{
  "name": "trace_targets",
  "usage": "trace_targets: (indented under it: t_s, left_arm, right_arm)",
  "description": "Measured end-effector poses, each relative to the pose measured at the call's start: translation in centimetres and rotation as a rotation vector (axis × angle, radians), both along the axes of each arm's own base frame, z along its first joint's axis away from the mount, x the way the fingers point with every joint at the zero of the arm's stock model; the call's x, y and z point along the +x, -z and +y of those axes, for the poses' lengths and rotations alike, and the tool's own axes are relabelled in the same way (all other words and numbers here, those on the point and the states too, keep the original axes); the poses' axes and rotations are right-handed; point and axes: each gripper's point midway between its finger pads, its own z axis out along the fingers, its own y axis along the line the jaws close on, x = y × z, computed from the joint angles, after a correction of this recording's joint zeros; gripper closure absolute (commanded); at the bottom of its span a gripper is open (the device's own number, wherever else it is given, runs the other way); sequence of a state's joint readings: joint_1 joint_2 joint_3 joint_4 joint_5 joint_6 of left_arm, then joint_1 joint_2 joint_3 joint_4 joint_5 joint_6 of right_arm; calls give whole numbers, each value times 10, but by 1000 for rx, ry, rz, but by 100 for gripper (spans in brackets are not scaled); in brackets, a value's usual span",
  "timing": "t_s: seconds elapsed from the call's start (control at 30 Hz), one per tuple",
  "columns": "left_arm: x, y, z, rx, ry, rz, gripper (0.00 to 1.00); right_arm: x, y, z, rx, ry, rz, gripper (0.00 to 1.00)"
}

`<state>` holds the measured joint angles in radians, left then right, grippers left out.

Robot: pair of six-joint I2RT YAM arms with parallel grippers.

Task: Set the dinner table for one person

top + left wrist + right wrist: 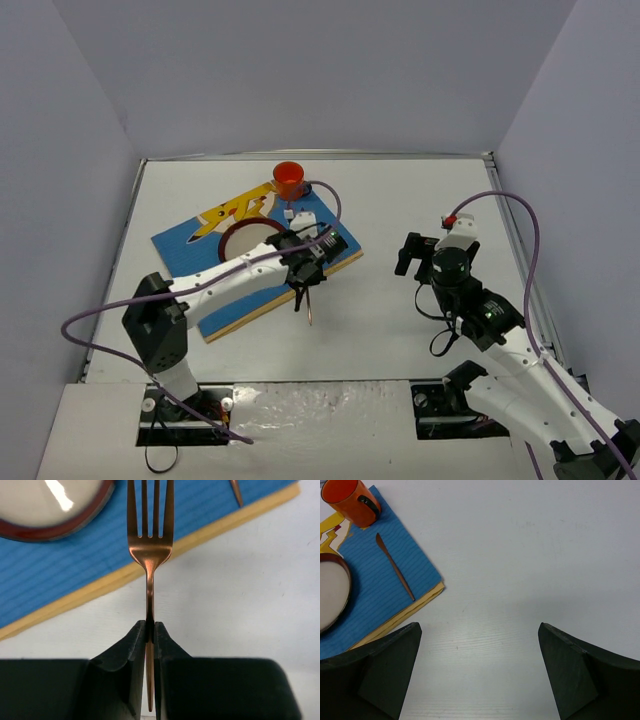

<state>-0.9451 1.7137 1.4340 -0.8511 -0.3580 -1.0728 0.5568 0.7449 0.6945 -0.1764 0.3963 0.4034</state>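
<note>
Two arms reach over the table (400,200), a wide white top that fills the floor of the scene. The left gripper (150,626) is clenched on a copper fork (150,555), pinching its thin handle between the fingers. In the wrist view the tines lie over the near right edge of the mat (180,245). Whether the fork touches anything I cannot tell. On the mat are a plate (250,237) near the middle, a cup (290,178) at the far corner, and a knife (395,567) between the plate and the mat's right edge. The right gripper (480,630) has its jaws spread wide and grasps nothing, over bare table well right of the mat.
</note>
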Motion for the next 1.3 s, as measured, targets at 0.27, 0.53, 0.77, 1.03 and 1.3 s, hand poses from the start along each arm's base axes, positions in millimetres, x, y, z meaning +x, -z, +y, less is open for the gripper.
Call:
trace_targets:
  t_s: [0.27, 0.53, 0.77, 1.03, 1.3]
  left_arm:
    - [41, -39, 121, -28, -262, -76, 100]
    - [39, 9, 218, 51, -442, 69, 100]
    - [43, 32, 243, 31, -492, 124, 100]
    - [47, 90, 249, 35, -491, 252, 100]
    - [43, 103, 255, 39, -471, 273, 100]
  right_arm:
    - [-1, 0, 3, -1, -23, 1, 0]
    - [-3, 0, 2, -1, -28, -2, 0]
    - [-3, 1, 3, 0, -34, 1, 0]
    - [-3, 4, 5, -5, -42, 10, 0]
    - [-3, 7, 5, -11, -47, 19, 0]
